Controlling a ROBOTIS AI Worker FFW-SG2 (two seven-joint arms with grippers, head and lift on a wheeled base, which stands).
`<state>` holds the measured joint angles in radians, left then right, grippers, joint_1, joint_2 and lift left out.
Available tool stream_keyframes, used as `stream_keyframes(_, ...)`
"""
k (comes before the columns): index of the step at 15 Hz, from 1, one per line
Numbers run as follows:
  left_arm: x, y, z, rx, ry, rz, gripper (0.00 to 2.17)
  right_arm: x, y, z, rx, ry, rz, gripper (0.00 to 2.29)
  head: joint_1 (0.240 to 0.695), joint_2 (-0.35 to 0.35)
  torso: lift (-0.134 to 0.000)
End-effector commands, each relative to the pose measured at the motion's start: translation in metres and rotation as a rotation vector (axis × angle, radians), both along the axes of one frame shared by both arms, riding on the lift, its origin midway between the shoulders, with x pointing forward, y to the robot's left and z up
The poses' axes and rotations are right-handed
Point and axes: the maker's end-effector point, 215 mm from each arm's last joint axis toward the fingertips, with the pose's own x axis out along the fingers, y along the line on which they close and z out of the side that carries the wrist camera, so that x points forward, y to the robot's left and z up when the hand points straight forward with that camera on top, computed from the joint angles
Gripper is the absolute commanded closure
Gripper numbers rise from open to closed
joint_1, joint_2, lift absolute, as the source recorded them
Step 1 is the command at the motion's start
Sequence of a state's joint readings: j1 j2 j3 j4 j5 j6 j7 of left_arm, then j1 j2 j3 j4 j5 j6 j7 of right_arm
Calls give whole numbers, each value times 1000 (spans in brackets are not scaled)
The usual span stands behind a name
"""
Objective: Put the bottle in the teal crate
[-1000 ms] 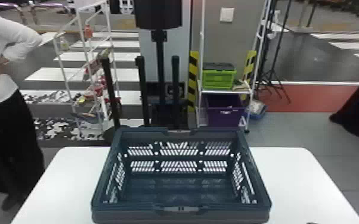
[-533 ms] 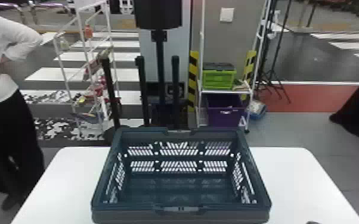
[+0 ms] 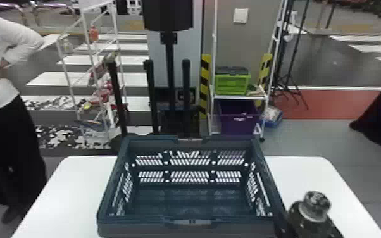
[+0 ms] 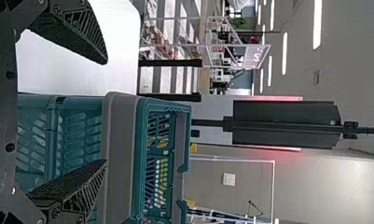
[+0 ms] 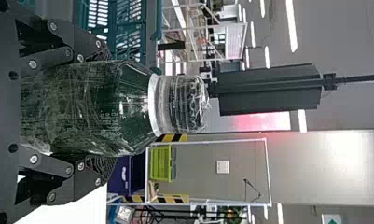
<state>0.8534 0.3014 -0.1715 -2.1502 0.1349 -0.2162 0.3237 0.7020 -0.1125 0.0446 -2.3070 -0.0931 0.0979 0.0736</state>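
Note:
The teal crate (image 3: 186,221) stands on the white table, its inside bare. Just off its near right corner, the dark bottle (image 3: 313,218) shows its clear cap and shoulder at the bottom edge. In the right wrist view my right gripper (image 5: 100,109) is shut on the bottle (image 5: 86,107), one finger on each side of its body, the capped end pointing away from the palm. My left gripper (image 4: 105,112) stands open beside the crate (image 4: 121,163) in the left wrist view, nothing between its fingers.
The white table (image 3: 69,180) extends left and right of the crate. Beyond it stand dark upright posts (image 3: 152,98), a white rack (image 3: 237,98) with a green crate (image 3: 232,84) and a purple bin (image 3: 239,122). A person stands at the left.
The bottle has risen into the head view at the lower right, where only a small dark bit showed at the bottom edge before. The crate has not moved.

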Motion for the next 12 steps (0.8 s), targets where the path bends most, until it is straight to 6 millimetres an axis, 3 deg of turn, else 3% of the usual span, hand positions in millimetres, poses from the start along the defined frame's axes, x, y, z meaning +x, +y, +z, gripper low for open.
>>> stream_keyframes(1,-3,2,1,-3,-5,4,134,24,17,11,-17,32,30,2105,499,0,0)
stream_keyframes(6,-9,12,7,-5,-29,23,130,73,49,13,-69,138,80,2105,499,0,0)
stream_keyframes(10,-8,11,9,-4,-31,18,134,112,87,1,-118,257,139,2105,499,0,0)
stream_keyframes(12,-8,11,7,-4,-28,16,134,126,107,-15,-146,354,179,2105,499,0,0)
